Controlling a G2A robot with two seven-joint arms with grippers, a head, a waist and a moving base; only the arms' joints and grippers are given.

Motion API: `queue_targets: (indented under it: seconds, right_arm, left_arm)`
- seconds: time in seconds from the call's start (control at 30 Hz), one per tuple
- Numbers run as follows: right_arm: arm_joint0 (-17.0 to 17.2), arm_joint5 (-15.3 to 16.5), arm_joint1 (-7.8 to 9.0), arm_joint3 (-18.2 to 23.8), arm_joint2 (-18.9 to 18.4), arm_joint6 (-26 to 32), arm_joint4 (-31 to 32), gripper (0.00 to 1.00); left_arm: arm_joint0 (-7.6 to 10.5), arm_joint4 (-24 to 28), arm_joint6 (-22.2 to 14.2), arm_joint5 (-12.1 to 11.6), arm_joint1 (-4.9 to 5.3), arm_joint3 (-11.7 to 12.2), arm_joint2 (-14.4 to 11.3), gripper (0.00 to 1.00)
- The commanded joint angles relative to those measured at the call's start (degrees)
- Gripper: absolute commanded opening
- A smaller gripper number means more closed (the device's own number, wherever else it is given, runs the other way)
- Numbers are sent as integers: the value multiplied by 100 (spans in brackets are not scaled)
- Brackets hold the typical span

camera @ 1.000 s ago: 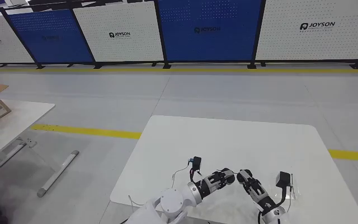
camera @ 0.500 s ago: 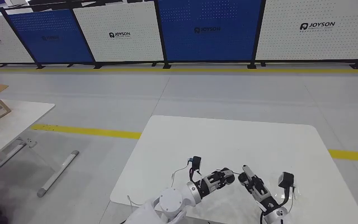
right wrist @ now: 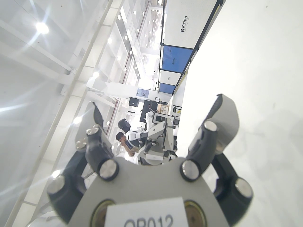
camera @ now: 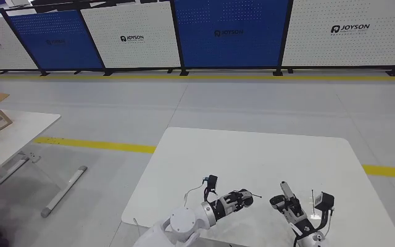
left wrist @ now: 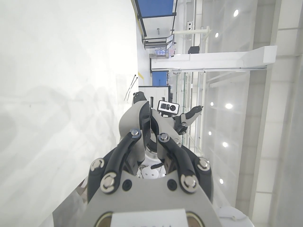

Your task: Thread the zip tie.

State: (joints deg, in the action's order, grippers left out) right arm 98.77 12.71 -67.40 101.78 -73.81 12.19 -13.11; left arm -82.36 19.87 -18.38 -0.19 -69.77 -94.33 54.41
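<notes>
Two thin black zip ties (left wrist: 130, 87) lie close together.

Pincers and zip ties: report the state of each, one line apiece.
Left pincer: shut; it grips a tie.
Right pincer: open, nothing between its fingers.
Zip ties: two more, lying straight on the table, not looped.
</notes>
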Motion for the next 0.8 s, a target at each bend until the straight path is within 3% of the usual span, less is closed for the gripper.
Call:
queue_targets:
  seconds: [0.0, 0.3, 0.4, 0.53, 0.63, 0.77]
  right_arm:
    - [0, 0, 0, 0, 0, 0, 0, 100]
    - [0, 0, 0, 0, 0, 0, 0, 100]
    - [0, 0, 0, 0, 0, 0, 0, 100]
    - [0, 0, 0, 0, 0, 0, 0, 100]
    - [0, 0, 0, 0, 0, 0, 0, 100]
    - [0, 0, 0, 0, 0, 0, 0, 100]
  left_arm:
    - [0, -1, -1, 1, 0, 0, 0, 0]
    - [-1, 22, 32, -6, -6, -3, -16, 0]
    - [-1, 34, 346, -130, -30, -46, -25, 0]
    - [5, 358, 268, -333, -39, -172, 56, 0]
    - [-71, 480, 73, -443, -9, -449, 176, 0]
    - [-316, 344, -35, -640, 57, -1072, 373, 0]
